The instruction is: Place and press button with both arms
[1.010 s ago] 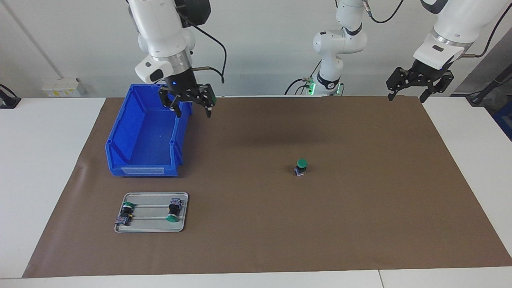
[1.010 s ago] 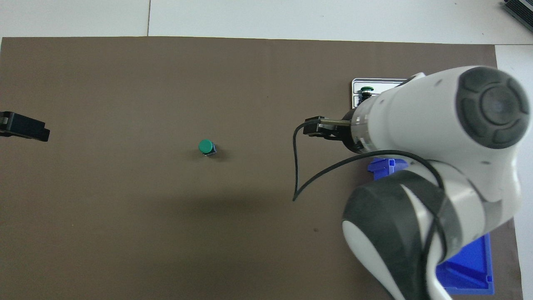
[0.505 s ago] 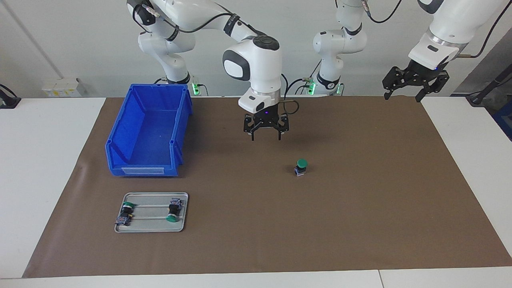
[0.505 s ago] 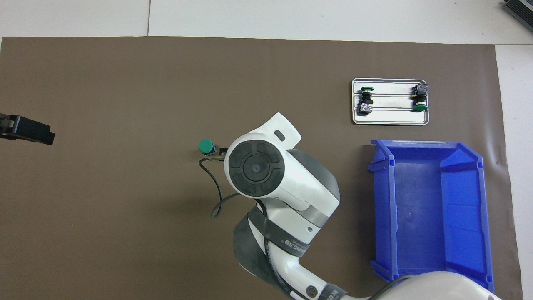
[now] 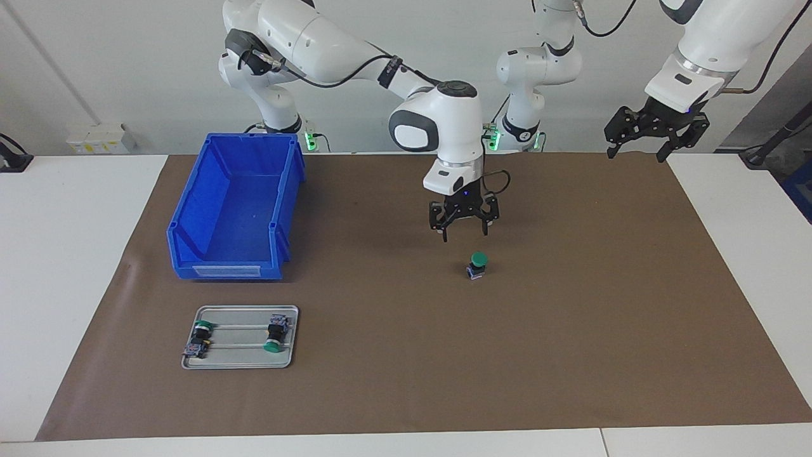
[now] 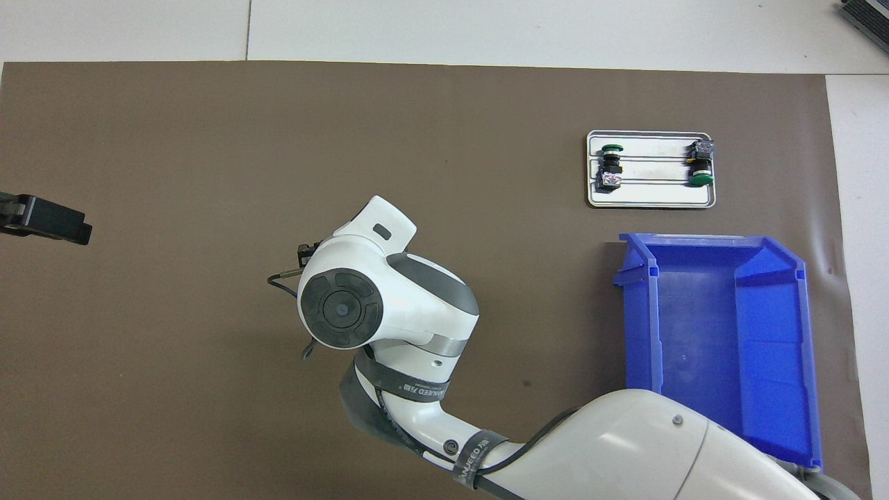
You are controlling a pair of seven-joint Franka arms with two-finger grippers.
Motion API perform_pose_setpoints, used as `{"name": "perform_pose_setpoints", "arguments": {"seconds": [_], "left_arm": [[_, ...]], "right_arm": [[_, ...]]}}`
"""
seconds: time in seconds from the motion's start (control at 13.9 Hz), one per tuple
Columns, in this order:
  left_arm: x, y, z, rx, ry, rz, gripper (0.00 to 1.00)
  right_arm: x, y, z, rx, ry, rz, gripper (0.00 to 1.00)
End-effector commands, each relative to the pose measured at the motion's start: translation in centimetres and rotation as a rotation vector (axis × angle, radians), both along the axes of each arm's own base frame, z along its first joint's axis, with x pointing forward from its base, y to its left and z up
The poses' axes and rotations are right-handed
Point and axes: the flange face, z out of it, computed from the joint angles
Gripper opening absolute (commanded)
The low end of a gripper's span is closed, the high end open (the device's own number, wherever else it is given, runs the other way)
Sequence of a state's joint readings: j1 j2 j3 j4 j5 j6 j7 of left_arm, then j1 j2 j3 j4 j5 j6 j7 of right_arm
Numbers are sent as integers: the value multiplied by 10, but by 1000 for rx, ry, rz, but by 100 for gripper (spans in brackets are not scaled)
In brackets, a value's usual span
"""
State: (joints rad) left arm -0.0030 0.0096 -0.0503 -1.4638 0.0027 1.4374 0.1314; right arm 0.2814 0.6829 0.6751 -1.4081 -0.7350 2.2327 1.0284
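the right arm [image 5: 355, 51] reaches out over the brown mat [image 5: 571, 355]. its right gripper [image 5: 464, 226] hangs wide open, holding nothing, maybe right above the button [image 5: 477, 264] mid-mat. the left gripper [image 5: 653, 130] waits open at the left arm's end.

A white bench [image 5: 76, 254] carries a brown mat [image 5: 571, 355] over most of its top. On the mat, the green-capped button [image 5: 477, 264] stands upright near the middle. Toward the right arm's end sit an open blue bin [image 5: 235, 209] and, farther from the robots, a metal tray [image 5: 241, 346].
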Motion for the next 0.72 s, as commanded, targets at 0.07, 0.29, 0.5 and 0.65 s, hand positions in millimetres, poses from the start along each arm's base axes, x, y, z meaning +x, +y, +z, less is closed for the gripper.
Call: {"name": "perform_pose_setpoints", "arguments": {"seconds": [0.07, 0.29, 0.5, 0.65], "left_arm": [[-10, 12, 0, -7, 9, 24, 100], [-10, 11, 0, -7, 9, 23, 100], [-10, 12, 0, -7, 9, 24, 100], [-10, 12, 0, -7, 9, 24, 100]], "right_arm": [[12, 20, -27, 8, -87, 75, 100], [12, 20, -37, -21, -100, 124, 100], [13, 17, -45, -38, -96, 130, 100], [11, 17, -47, -45, -87, 128, 100]]}}
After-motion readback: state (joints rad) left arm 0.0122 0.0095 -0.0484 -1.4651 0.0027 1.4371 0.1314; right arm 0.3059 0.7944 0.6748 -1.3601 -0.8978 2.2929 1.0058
